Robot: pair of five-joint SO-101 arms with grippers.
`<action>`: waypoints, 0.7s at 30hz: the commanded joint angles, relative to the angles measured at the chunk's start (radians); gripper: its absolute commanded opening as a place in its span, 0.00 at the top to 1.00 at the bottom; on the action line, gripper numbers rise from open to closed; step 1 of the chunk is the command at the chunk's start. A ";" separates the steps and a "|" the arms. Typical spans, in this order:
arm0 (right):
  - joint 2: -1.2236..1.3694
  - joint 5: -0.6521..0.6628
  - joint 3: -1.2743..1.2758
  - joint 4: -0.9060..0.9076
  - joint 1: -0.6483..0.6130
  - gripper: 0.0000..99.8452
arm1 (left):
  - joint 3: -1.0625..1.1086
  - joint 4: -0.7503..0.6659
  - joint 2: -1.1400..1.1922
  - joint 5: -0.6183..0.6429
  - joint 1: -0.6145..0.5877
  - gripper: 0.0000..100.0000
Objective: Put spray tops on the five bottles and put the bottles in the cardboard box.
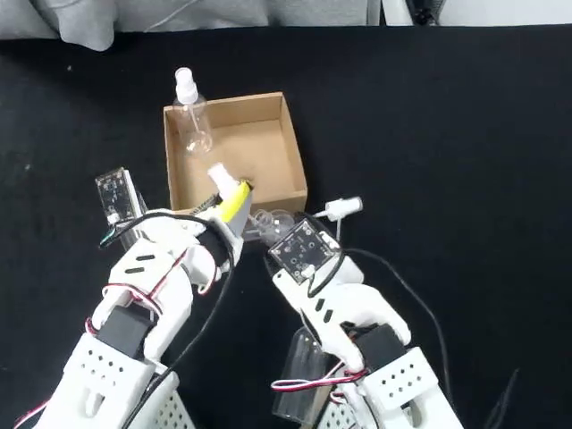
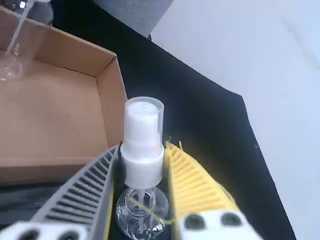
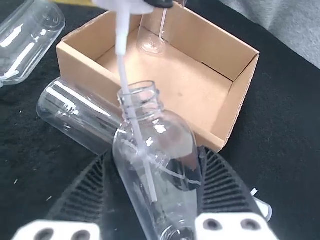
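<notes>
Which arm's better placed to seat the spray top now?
Left. The left gripper holds the spray top, whose tube already enters the neck of the bottle clamped by the right gripper; lowering it should probably seat it.

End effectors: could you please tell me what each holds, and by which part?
Left end effector: spray top, by its collar. Right end effector: bottle, by its body.

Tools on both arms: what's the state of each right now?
Left tool: closed on a spray top.
Right tool: closed on a clear bottle.
</notes>
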 commanded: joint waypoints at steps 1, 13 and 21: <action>-0.025 -0.032 -0.021 -0.040 -0.011 0.90 | -0.004 -0.018 -0.014 -0.072 0.012 0.97; -0.025 -0.032 -0.016 -0.068 -0.011 0.90 | 0.002 -0.008 -0.014 -0.207 0.012 0.93; -0.025 -0.032 0.001 -0.098 -0.014 0.90 | -0.031 0.087 -0.014 -0.121 0.010 0.73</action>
